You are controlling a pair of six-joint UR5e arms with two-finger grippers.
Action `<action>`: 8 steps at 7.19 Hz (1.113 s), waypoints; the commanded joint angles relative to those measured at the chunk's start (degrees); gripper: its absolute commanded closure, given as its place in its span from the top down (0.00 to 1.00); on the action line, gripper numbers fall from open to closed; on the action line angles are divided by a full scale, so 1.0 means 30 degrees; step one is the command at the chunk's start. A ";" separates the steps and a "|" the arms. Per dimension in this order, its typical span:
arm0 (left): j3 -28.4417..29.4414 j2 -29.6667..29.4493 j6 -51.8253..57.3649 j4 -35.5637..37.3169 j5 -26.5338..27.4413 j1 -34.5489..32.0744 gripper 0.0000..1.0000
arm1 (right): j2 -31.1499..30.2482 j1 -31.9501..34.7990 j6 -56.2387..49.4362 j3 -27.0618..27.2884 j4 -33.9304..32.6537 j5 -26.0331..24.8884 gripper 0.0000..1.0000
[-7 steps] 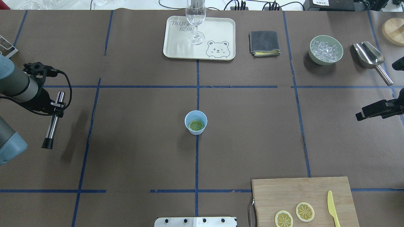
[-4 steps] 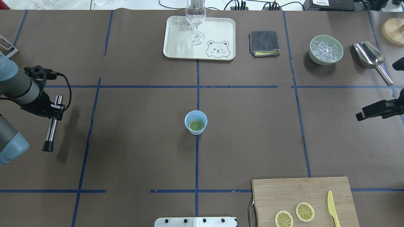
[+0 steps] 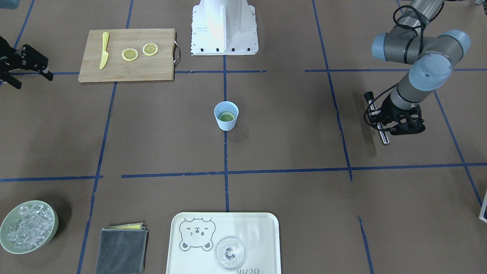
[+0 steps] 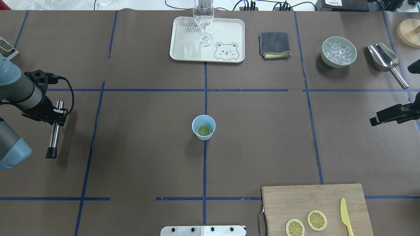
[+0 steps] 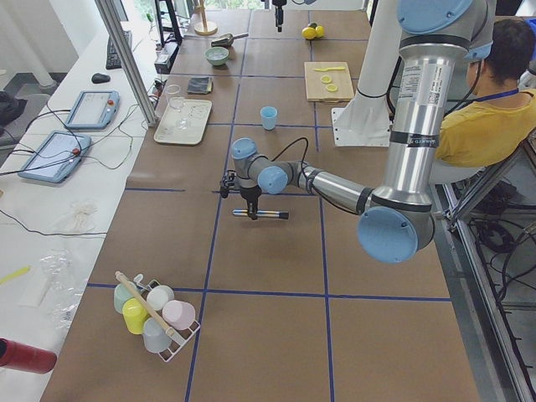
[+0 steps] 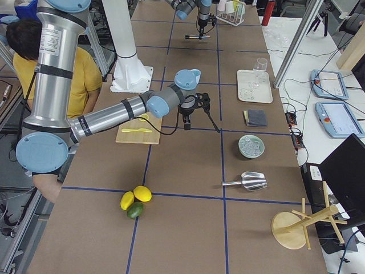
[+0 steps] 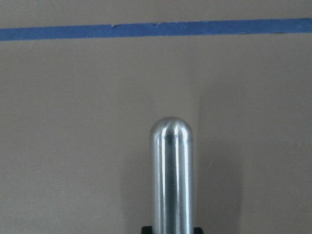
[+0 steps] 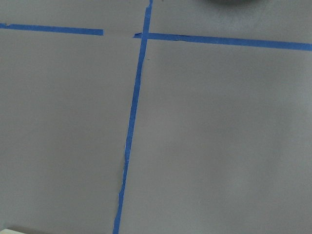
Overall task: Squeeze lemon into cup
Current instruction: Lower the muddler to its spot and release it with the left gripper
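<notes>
The light-blue cup (image 4: pixel 194 124) stands at the table's middle with one lemon slice (image 4: pixel 203 130) lying flat inside; cup (image 3: pixel 226 125) and slice (image 3: pixel 226 116) also show in the front view. Two more lemon slices (image 4: pixel 295 227) (image 4: pixel 317 220) lie on the wooden cutting board (image 4: pixel 311 200). My left gripper (image 4: pixel 59 113) is shut on a steel muddler (image 4: pixel 54 134) with a black tip, held level low over the table's far left; its rounded end fills the left wrist view (image 7: pixel 170 170). My right gripper (image 3: pixel 32 80) is open and empty at the table's right edge, far from the cup.
A yellow knife (image 4: pixel 344 214) lies on the board. At the back are a cream tray (image 4: pixel 226 29) with a clear glass (image 4: pixel 203 19), a grey cloth (image 4: pixel 275 44), a green bowl of ice (image 4: pixel 338 52) and a metal scoop (image 4: pixel 385 60). A rack of cups (image 5: pixel 155 314) stands at the left end.
My left gripper has drifted slightly left and toward the robot with the muddler. The right arm, the cup and the slices have not moved.
</notes>
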 commanded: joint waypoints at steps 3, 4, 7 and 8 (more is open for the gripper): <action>0.0051 0.0004 0.0815 0.0055 0.0011 0.0069 0.00 | -0.0029 -0.0009 0.0021 -0.0018 0.0000 -0.0019 1.00; 0.0081 0.0004 0.0786 0.0084 0.0011 0.0070 0.00 | 0.0000 -0.0009 0.0021 -0.0018 0.0000 -0.0019 1.00; 0.0460 -0.0054 0.0698 -0.0003 0.0011 0.0099 0.09 | 0.0000 -0.0009 0.0021 -0.0018 0.0000 0.0010 1.00; 0.0607 -0.0112 0.0727 -0.0033 0.0011 0.0186 0.18 | 0.0000 -0.0009 0.0021 -0.0018 0.0000 -0.0019 1.00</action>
